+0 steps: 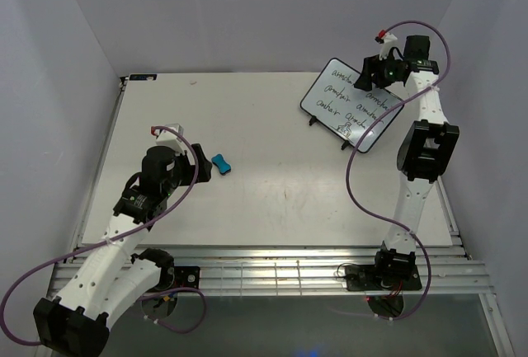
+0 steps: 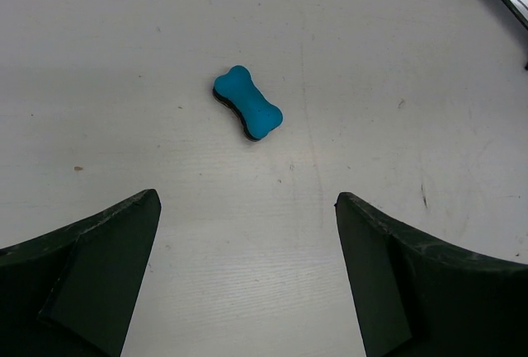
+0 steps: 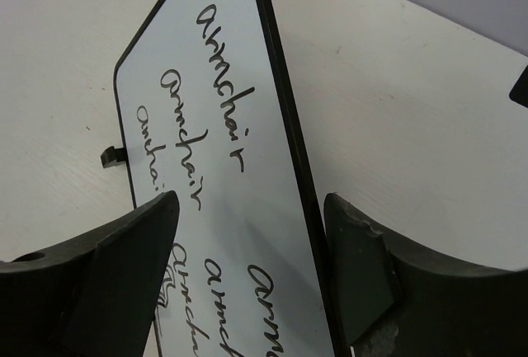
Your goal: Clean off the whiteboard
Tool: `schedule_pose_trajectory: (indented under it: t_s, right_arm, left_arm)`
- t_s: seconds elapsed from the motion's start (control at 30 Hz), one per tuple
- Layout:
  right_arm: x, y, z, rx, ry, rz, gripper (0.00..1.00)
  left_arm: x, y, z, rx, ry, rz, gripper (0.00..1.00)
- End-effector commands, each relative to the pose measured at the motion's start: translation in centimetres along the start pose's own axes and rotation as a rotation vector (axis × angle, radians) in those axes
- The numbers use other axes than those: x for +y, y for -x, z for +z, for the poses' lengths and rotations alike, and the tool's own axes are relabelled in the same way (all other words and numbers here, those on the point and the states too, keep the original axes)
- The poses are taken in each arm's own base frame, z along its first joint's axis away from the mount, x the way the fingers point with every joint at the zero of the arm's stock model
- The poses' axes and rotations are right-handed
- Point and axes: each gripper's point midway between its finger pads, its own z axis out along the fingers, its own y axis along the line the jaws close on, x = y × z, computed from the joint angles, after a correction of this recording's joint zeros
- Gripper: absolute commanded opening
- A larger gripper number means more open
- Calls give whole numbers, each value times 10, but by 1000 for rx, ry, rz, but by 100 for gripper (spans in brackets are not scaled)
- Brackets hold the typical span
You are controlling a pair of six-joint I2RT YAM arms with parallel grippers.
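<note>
The board [image 1: 351, 101] leans on its wire stand [image 1: 313, 121] near the table's [image 1: 272, 209] far right corner, covered in black handwriting, so we judge no wiping has begun. Our right gripper [image 1: 376, 73] hangs at the board's far edge. In the wrist view its jaws are spread, and the board's [image 3: 214, 151] black frame runs between them. We cannot tell whether either finger touches it.

We judge the board light, thin and stiff, with a glossy face that offers no grip. Propped as it is, it will likely tip or skid under a push, so we would pinch it at the frame edge to steady it.

Our left gripper [image 2: 246, 200], jaws also spread and holding nothing, sits toward the table's left edge. It points at the blue eraser [image 2: 247, 114] lying just ahead of it. The eraser's narrow waist looks like the place to grasp.
</note>
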Motion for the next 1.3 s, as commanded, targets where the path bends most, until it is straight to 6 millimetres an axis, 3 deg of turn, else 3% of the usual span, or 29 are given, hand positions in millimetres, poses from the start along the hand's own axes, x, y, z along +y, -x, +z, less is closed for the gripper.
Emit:
schedule_pose_trajectory:
  t_s: [0.0,0.4,0.63,1.27]
  right_arm:
    - [15,15,-6,-55,96,-3,76]
    - [35,16,-24,-42,147,-12,63]
    - [46,21,-32,-52,172,-20,50]
    - [74,0,-44,46,185,-33,43]
  left_arm:
    - [0,11,-6,-37,7,0,98]
    - [1,13,-8,-46,12,-3,98]
    - [0,14,-9,-51,8,-3,98]
    - [-2,16,-13,-66,-5,-3,98]
